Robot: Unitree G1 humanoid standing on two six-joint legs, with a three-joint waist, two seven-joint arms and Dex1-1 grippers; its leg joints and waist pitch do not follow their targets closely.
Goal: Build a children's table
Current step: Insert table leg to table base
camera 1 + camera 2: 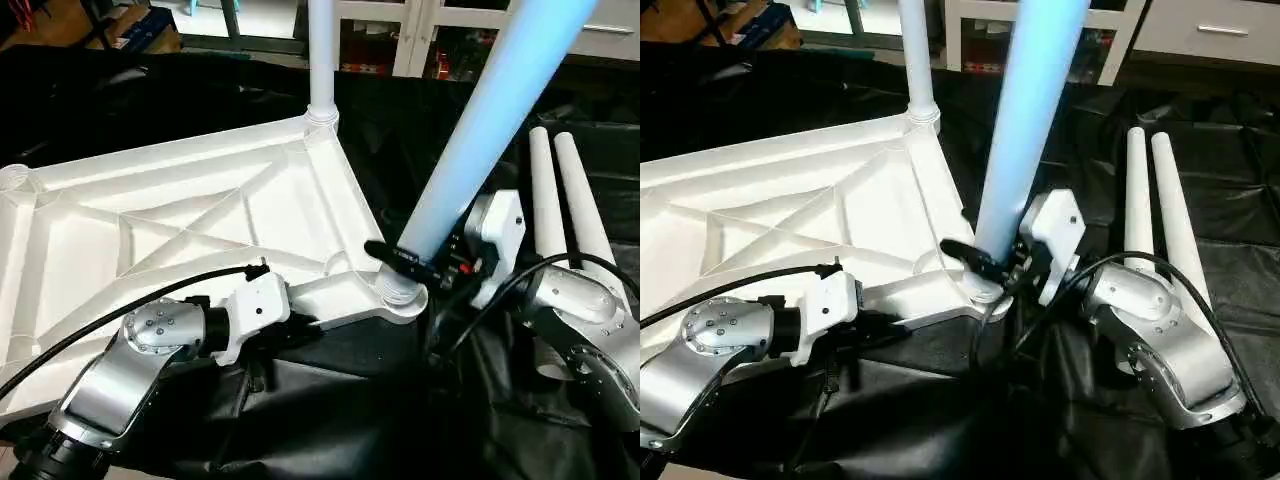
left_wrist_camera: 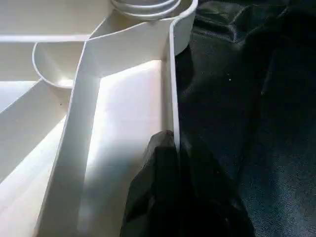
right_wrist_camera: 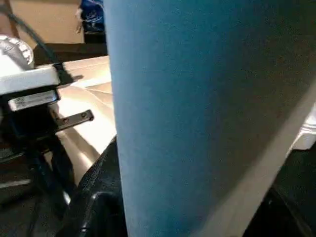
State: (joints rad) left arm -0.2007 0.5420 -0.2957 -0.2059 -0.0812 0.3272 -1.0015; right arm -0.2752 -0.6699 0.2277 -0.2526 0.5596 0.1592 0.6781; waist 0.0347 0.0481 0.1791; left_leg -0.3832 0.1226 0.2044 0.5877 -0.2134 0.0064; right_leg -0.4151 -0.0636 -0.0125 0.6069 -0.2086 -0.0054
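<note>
The white tabletop (image 1: 200, 190) lies upside down with its X-ribs up. One white leg (image 1: 322, 60) stands upright in its far corner socket. A second leg (image 1: 490, 110) leans in the near right corner socket (image 1: 400, 292), and my right gripper (image 1: 408, 262) is shut on it just above the socket. The right wrist view has this leg (image 3: 197, 98) close up between the black fingers (image 3: 94, 197). My left gripper (image 2: 175, 143) is shut on the tabletop's near edge wall (image 2: 173, 84), one finger on each side. Two loose legs (image 1: 560, 200) lie at the right.
Black cloth (image 1: 330, 420) covers the work table under everything. White cabinets (image 1: 420, 30) stand behind the table's far edge. A black cable (image 1: 100, 310) loops over my left forearm, and another (image 1: 500, 290) runs by my right wrist.
</note>
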